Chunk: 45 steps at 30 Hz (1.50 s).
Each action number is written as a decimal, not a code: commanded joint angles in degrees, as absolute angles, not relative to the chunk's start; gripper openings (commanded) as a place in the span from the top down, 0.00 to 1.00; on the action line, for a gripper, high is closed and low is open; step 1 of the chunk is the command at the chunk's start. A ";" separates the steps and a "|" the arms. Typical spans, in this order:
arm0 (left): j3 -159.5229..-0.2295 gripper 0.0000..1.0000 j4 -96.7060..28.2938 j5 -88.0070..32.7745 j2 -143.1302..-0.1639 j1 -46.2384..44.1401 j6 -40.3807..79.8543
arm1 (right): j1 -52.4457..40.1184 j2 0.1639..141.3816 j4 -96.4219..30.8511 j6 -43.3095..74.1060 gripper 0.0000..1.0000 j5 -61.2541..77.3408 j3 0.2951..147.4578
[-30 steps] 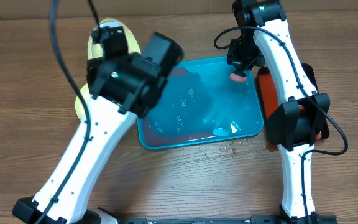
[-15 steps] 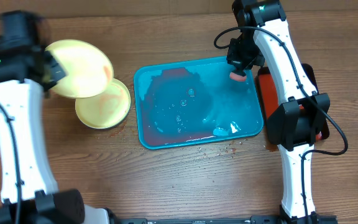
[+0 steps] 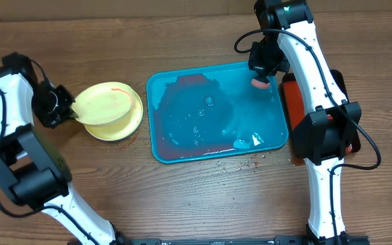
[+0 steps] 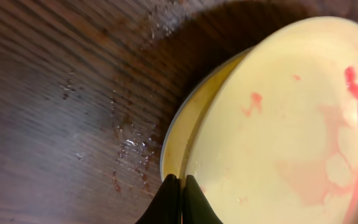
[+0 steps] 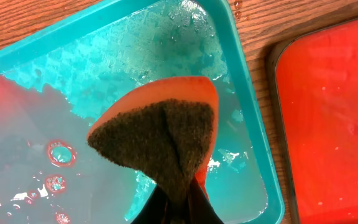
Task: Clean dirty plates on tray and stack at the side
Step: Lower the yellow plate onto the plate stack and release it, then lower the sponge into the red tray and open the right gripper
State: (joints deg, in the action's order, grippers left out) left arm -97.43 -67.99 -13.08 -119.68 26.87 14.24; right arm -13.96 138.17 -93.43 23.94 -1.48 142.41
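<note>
My left gripper [image 3: 69, 109] is shut on the rim of a pale yellow-green plate [image 3: 107, 103], held tilted just over another pale yellow-green plate [image 3: 124, 126] lying on the table left of the tray. In the left wrist view the held plate [image 4: 291, 124] shows faint red smears, and the lower plate's rim [image 4: 188, 134] peeks out beneath it. The turquoise tray [image 3: 278, 139] is wet, with reddish water and no plates in it. My right gripper [image 3: 260, 76] is shut on a folded orange sponge [image 5: 166, 134] with a dark scrub side, above the tray's far right corner [image 5: 241, 81].
A smaller red tray [image 3: 290, 95] lies right of the turquoise tray, partly under the right arm; it also shows in the right wrist view [image 5: 328, 118]. Water drops and red specks dot the wood in front of the tray [image 3: 243, 163].
My left arm swung from over the tray's left side out to the far left, then lowered the held plate onto the plate lying on the table. The right arm has not moved.
</note>
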 commanded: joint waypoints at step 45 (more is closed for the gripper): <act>-100.97 0.00 -66.83 -11.81 -103.77 -0.10 7.22 | 10.28 135.46 -96.36 8.45 0.96 0.05 123.09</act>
